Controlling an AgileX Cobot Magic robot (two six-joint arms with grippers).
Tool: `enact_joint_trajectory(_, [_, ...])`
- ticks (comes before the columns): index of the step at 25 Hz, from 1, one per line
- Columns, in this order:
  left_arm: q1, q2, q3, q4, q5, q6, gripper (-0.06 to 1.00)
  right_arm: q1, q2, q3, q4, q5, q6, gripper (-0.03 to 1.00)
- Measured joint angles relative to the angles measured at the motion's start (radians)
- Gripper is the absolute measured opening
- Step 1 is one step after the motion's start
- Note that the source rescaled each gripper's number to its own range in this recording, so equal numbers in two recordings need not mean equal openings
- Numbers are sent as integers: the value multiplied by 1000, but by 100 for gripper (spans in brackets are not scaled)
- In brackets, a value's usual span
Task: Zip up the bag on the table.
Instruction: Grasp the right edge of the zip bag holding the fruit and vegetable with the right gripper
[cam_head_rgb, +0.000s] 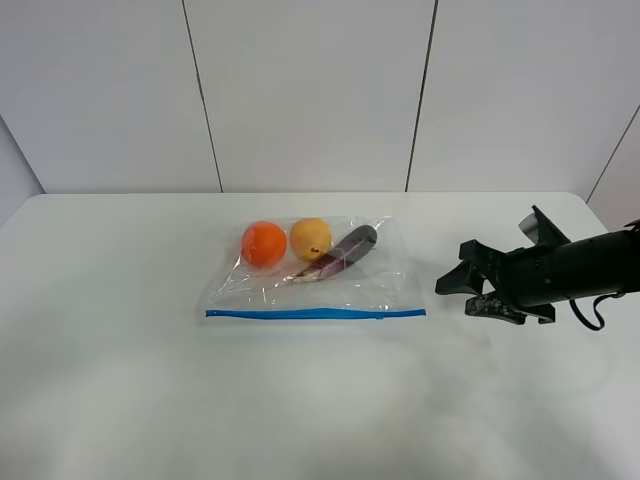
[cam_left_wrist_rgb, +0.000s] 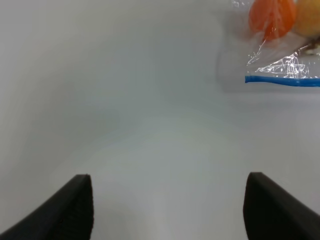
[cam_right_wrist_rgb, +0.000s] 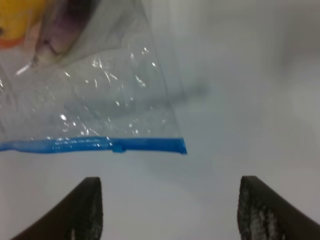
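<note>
Clear bag (cam_head_rgb: 330, 288) on white table (cam_head_rgb: 120, 380)

A matt black robot arm (cam_head_rgb: 570, 268) shows at the right edge of the scene, rounded and tube-like along its length. A thin black cable (cam_head_rgb: 592, 318) loops beneath it, and an angular black bracket (cam_head_rgb: 540, 227) sticks up on its far side near the wrist. The right gripper (cam_head_rgb: 458, 298) has two blocky black fingers (cam_right_wrist_rgb: 82, 215) with finely dimpled inner faces. The left gripper (cam_left_wrist_rgb: 167, 210) shows only two wedge-shaped black fingertips (cam_left_wrist_rgb: 70, 210), their surfaces faintly ribbed.
</note>
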Motion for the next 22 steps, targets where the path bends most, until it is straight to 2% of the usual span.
enact_joint_trajectory(3, [0,0,0,0,0,0,100,0,61,0,96,14,-97,95])
enact_joint_trajectory(9, [0,0,0,0,0,0,100,0,181,-22,198,81,-222,95])
enact_joint_trajectory(17, [0,0,0,0,1,0,100,0,261,-83,236,150,-260,95])
enact_joint_trajectory(22, [0,0,0,0,1,0,100,0,311,-111,272,242,-267,95])
